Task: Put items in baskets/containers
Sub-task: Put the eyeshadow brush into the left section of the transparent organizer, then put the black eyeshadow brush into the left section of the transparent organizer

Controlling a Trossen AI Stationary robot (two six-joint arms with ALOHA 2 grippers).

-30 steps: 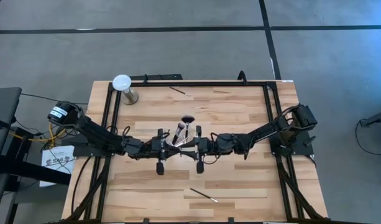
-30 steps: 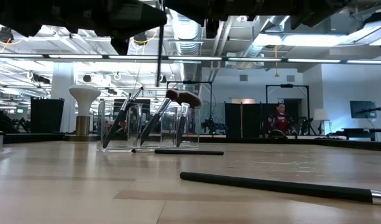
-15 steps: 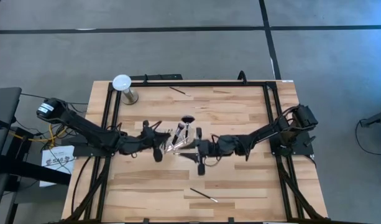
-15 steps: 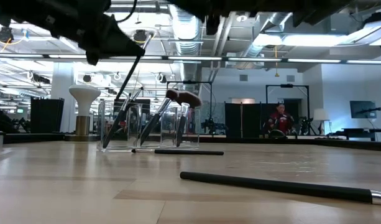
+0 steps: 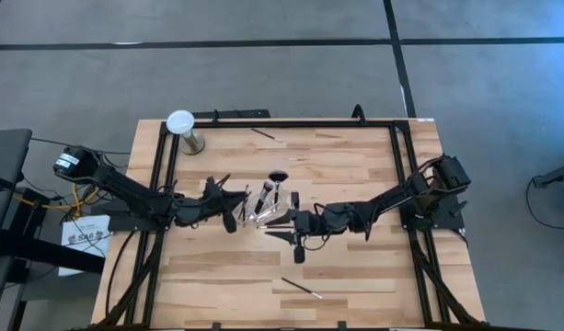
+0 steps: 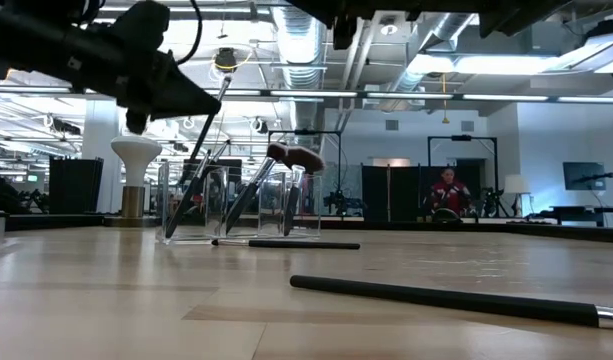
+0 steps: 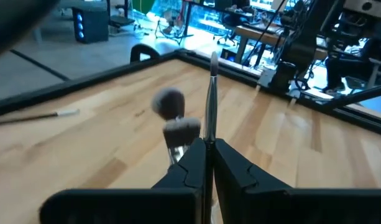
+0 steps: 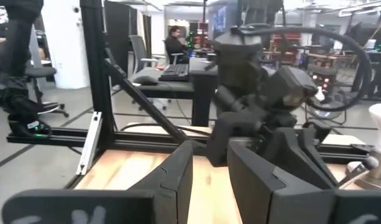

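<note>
Left gripper clamps brush beside cup; right gripper parted, empty.

Left pincer gripping brush above cup

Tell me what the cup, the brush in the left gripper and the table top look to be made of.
The cup: clear glass or plastic, since the room and brushes show through its walls; which one is unclear. The brush pinched in the left gripper: a slim black handle, probably painted wood or plastic, with a shiny silvery metal ferrule. The table top: pale wooden planks with visible grain and seams.
</note>
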